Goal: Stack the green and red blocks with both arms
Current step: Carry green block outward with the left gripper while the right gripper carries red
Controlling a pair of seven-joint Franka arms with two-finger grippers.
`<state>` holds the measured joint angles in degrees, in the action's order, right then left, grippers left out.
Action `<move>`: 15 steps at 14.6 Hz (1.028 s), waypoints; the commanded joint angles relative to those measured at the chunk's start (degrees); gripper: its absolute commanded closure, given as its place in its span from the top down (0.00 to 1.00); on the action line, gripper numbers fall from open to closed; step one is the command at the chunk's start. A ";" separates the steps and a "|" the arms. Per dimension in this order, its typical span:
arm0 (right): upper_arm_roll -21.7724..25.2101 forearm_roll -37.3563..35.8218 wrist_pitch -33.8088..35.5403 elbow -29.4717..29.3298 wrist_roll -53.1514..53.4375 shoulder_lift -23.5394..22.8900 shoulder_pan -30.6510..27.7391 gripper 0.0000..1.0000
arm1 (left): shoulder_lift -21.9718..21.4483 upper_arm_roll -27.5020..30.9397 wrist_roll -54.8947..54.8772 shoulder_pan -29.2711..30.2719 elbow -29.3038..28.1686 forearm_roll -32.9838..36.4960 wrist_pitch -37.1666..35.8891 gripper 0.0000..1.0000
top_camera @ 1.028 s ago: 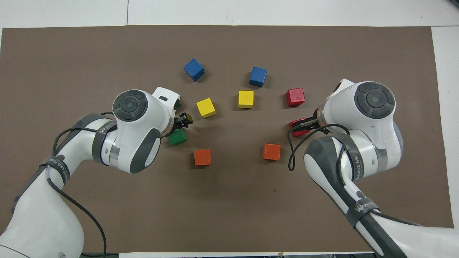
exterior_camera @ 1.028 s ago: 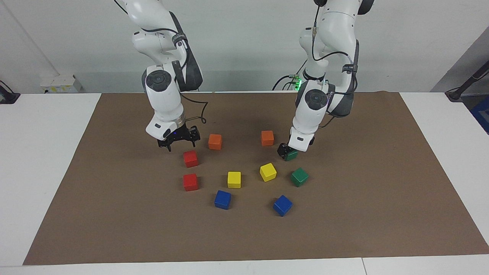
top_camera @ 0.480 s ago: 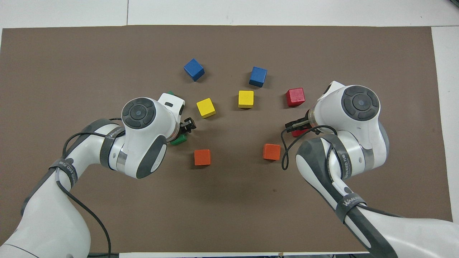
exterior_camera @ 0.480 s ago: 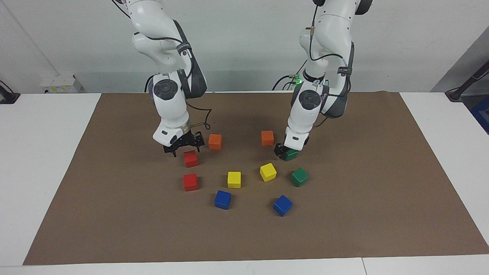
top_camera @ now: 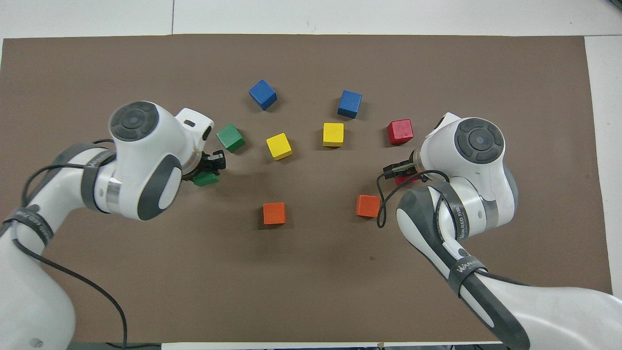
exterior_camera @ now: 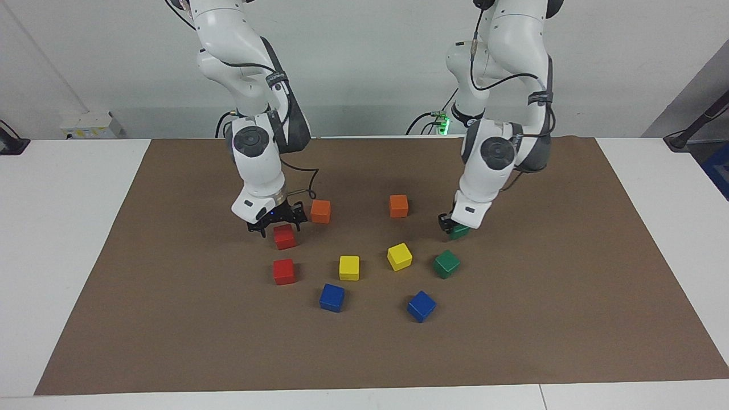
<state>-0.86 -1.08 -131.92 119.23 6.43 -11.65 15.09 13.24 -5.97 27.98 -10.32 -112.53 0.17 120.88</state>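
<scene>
Since a second ago left gripper is dragging its green block toward the left arm's end of the mat, jaws clamped on it. Second green block is sitting near it, farther from the robots. Right gripper is hanging wide open just over a red block; other red block is lying farther out.

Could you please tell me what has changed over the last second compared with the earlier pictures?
The left hand closed on the nearer green block and carried it toward the left arm's end of the table. The right hand came down over the nearer red block, fingers open. The second green block, second red block and other blocks stayed put.
</scene>
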 commanded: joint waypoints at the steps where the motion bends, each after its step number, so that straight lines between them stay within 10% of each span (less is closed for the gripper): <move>1: 0.16 0.73 -1.76 0.65 1.22 -0.47 0.20 1.00 | -0.32 -0.44 -14.91 8.44 1.96 0.53 -1.36 0.00; 10: 0.07 1.34 -4.48 1.44 1.66 -2.41 0.29 0.98 | 6.36 -0.44 -31.05 18.39 6.88 6.60 3.66 0.00; 12: 0.07 1.34 -4.31 1.44 1.57 -2.41 0.29 0.51 | 7.23 -0.44 -32.28 18.93 7.06 6.69 5.06 0.00; 13: 0.07 1.34 -3.70 1.35 1.66 -2.41 0.29 0.12 | 8.02 -0.44 -32.98 19.02 7.06 6.60 6.03 0.00; 15: 0.07 1.43 -2.73 1.00 2.10 -2.41 0.29 0.00 | 8.29 -0.53 -33.08 19.72 6.44 6.42 6.74 0.00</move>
<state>-0.86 -0.60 -135.04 119.96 7.02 -14.30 15.12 20.27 -5.89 -4.24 8.27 -106.77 5.60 126.39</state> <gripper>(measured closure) 0.396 0.449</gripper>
